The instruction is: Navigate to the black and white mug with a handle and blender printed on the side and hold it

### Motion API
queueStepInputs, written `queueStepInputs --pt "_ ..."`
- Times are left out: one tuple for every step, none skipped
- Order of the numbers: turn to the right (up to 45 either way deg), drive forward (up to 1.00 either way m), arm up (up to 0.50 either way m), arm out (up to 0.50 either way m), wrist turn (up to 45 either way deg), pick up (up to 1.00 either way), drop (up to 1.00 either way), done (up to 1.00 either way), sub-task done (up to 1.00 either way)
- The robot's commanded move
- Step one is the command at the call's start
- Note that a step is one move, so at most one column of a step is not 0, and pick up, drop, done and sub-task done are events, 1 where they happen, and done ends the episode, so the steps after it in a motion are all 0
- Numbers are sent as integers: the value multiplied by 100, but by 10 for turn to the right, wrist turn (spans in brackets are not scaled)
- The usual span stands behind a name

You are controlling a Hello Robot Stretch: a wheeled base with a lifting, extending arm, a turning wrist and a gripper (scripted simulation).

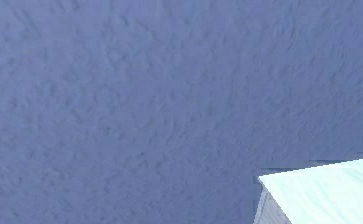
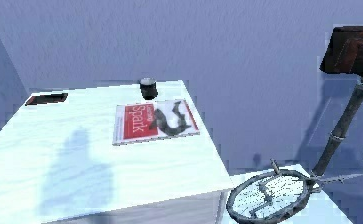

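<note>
In the arm side view we see a white table (image 2: pixel 49 180) across the left and centre of the frame. The small black and white mug (image 2: pixel 147 87) stands upright near its far edge, upper centre. Just below it lies a red and white magazine (image 2: pixel 156 121), and a flat dark object (image 2: pixel 46 99) lies at the table's upper left. A floor lamp (image 2: pixel 344 100) leans at the right. In the forward view, a white table corner (image 1: pixel 324 190) sits lower right against a blue wall (image 1: pixel 139 100). We cannot tell how the jaws stand.
</note>
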Motion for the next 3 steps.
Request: queueStepInputs --pt "0 0 50 0 0 0 0 0 0" --pt "0 0 38 0 0 0 0 0 0" --pt "0 0 0 50 0 0 0 0 0"
